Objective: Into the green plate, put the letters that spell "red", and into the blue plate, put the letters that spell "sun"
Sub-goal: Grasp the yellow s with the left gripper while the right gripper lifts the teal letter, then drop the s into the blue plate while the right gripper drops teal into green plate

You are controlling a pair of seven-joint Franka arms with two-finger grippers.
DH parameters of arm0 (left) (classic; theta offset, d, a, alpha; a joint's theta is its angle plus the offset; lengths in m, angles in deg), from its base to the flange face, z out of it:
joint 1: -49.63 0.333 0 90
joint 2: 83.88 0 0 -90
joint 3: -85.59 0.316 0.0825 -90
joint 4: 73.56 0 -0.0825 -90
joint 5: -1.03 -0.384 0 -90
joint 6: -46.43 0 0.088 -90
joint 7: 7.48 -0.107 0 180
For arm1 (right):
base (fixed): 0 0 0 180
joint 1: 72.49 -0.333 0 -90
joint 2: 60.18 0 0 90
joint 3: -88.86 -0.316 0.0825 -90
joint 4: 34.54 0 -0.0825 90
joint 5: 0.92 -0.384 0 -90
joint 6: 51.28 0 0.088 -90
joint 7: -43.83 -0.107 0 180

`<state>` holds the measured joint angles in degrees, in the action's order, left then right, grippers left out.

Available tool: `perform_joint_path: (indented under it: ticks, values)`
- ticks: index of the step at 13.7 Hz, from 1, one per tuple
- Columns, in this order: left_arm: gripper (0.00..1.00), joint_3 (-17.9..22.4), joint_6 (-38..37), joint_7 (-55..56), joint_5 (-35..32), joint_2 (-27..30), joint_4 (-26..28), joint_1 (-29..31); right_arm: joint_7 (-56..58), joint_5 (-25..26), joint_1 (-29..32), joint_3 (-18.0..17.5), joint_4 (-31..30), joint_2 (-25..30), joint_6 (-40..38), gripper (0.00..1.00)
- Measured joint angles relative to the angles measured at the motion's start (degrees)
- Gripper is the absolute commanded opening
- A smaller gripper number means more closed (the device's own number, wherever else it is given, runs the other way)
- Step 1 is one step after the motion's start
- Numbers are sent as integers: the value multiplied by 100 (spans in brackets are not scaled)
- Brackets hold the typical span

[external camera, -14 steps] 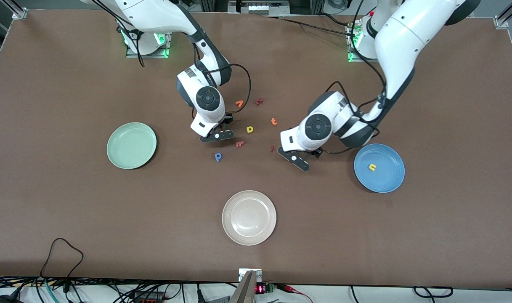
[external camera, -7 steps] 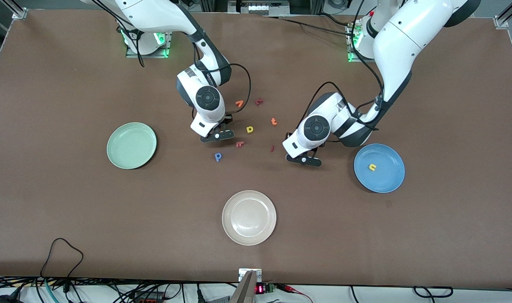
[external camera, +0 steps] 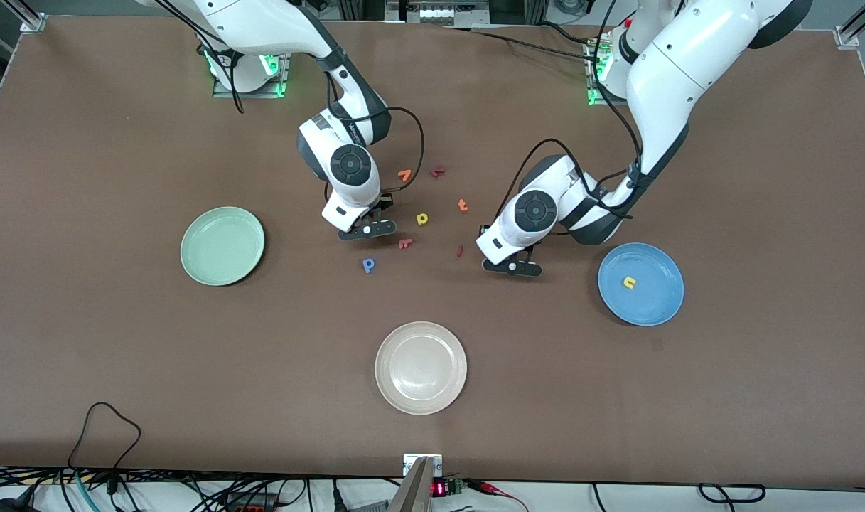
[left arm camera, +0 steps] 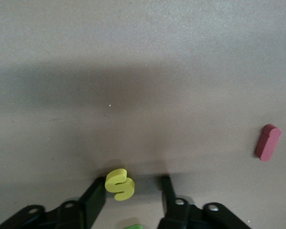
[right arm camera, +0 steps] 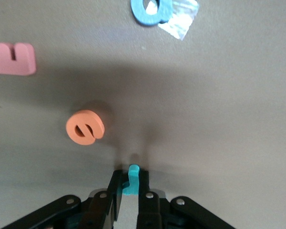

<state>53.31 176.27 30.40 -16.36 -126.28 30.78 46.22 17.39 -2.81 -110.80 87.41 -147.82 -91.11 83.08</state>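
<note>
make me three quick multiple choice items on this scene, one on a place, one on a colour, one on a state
1. Of the green plate, blue plate and cream plate, which holds the yellow u?
A green
B blue
C cream

2. The letter in the right gripper is:
A teal
B orange
C yellow

3. The left gripper has its jaws:
A open around the yellow s
B shut on nothing
C clamped on a plate rim

1 B: the u lies inside the blue rim.
2 A: a teal letter sits pinched in the shut jaws.
3 A: a gap shows beside the s.
</note>
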Motion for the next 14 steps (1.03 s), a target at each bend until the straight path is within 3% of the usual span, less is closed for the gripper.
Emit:
perform_joint_path:
  ticks: [2, 4, 7, 11, 14]
  values:
    - [7, -6, -1, 4, 0, 20, -4, 1, 0, 0, 11, 9, 56, 182, 58, 1]
    - [7, -8, -78, 5, 2, 40, -10, 9, -3, 0, 193, 51, 92, 570, 52, 1]
    - [8, 1, -823, 5, -14, 225, -194, 86, 361, 18, 1288, 111, 92, 1107, -10, 1]
    - [11, 21, -1971, -246, -205, 980, -303, 460, 1556, 182, 2992, 148, 68, 1089, -25, 1]
    - [13, 74, -2147, -1201, -777, 1053, -237, 1230, 1805, 500, 3472, 141, 32, 1010, -133, 2]
